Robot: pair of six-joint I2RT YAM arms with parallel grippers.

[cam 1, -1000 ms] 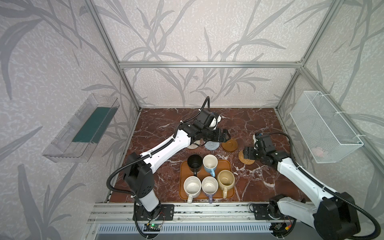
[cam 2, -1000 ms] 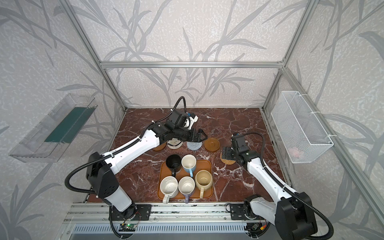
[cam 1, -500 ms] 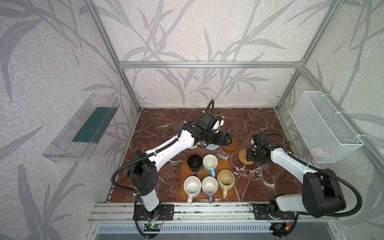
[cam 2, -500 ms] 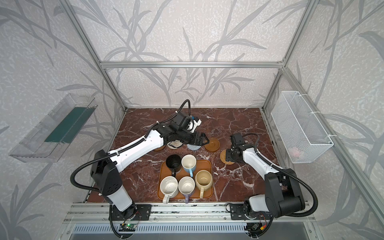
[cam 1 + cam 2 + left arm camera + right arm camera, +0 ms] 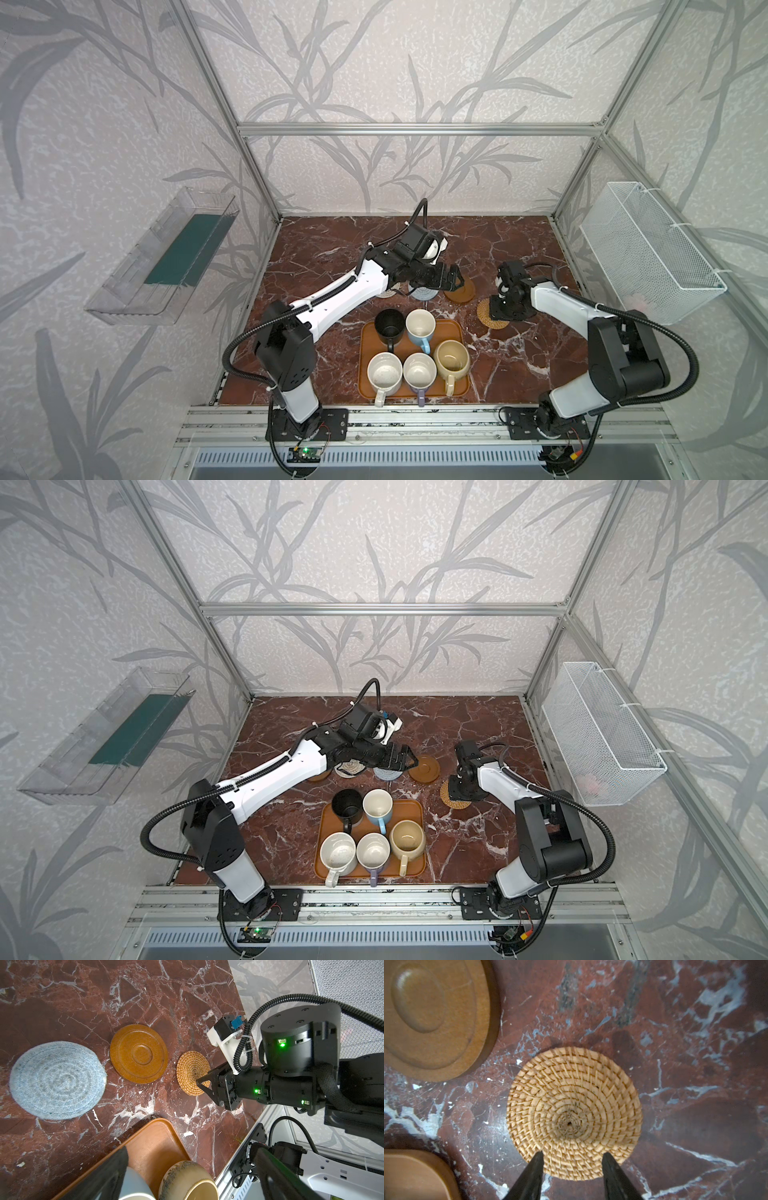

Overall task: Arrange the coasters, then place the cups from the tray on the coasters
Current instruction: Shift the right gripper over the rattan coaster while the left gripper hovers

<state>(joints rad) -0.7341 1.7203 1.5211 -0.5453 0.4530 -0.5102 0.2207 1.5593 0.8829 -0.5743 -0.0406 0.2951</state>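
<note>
While I watched from my station, the red-brown marble tabletop (image 5: 324, 249) sat inside an aluminium frame (image 5: 415, 129) with pale, leaf-patterned walls (image 5: 415, 62). A clear bin (image 5: 166, 257) hung on the left wall and a white wire basket (image 5: 648, 253) on the right.

Near the front edge lay the orange-brown tray (image 5: 368, 343), carrying the black cup (image 5: 389, 328), light blue cup (image 5: 420, 326), beige-yellow cup (image 5: 451, 360), speckled white cup (image 5: 384, 373) and lavender cup (image 5: 419, 371).

Behind the tray, a loose row on the bare tabletop held the cream woven coaster (image 5: 388, 292), blue-grey woven coaster (image 5: 424, 294), wooden coaster (image 5: 461, 293) and rattan coaster (image 5: 486, 316). A second wooden coaster (image 5: 318, 776) peeked from under the left forearm.

My left arm stretched from its front base across the cream woven coaster. The left end effector (image 5: 455, 280) hung well above the blue-grey and wooden coasters, jaws wide apart and empty.

My right arm was folded at the elbow, wrist tipped down. The right end effector (image 5: 572, 1159) had its tips partly apart over the rattan coaster's near rim. I could not tell whether they touched it.
</note>
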